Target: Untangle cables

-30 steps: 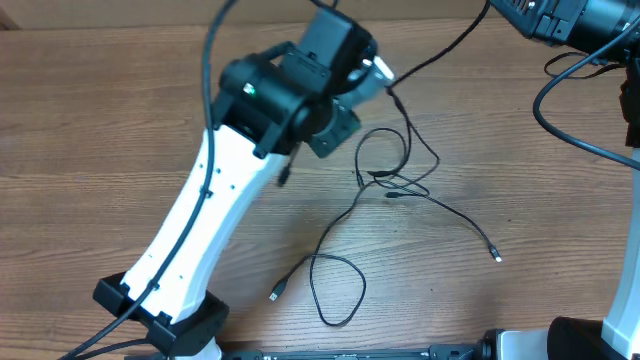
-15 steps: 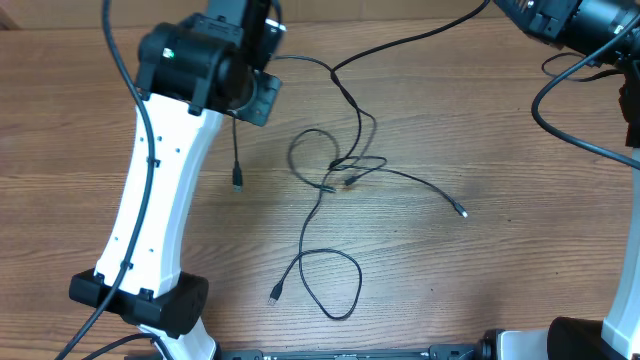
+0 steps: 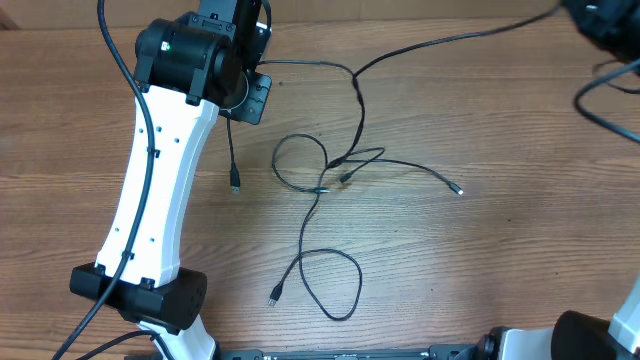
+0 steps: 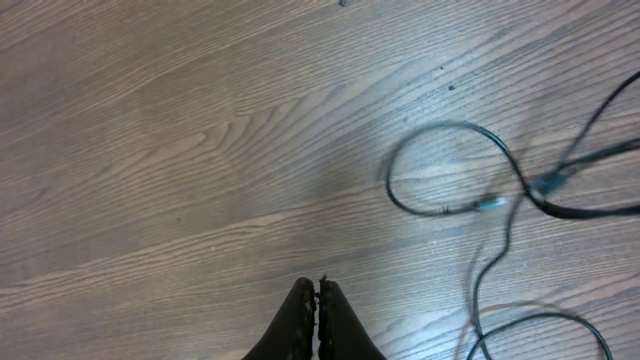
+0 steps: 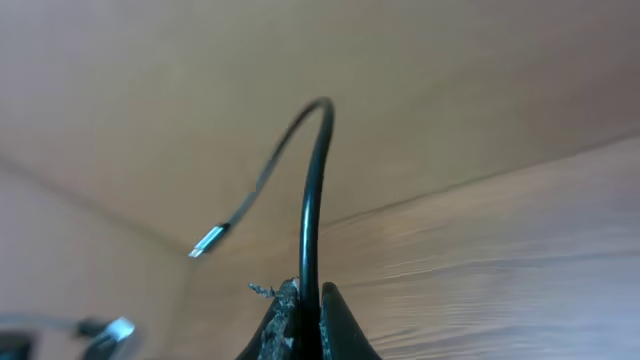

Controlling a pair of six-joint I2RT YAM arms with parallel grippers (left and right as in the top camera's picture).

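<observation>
Pinched a strand of the cables (image 3: pixel 322 188) in the right gripper (image 5: pixel 305 300), up-right of the knot (image 3: pixel 343 167). Pressed left gripper (image 4: pixel 317 300) fingers together up-left of the knot, with no strand between them. Judged partly done: strands spread, knot left to free.

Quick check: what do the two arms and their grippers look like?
The left arm has a long white link dotted with small dark holes, black joint housings, a green light and a black wire along it. The right arm shows as a blurred black housing. The left gripper and right gripper are slim, black and tapered.
</observation>
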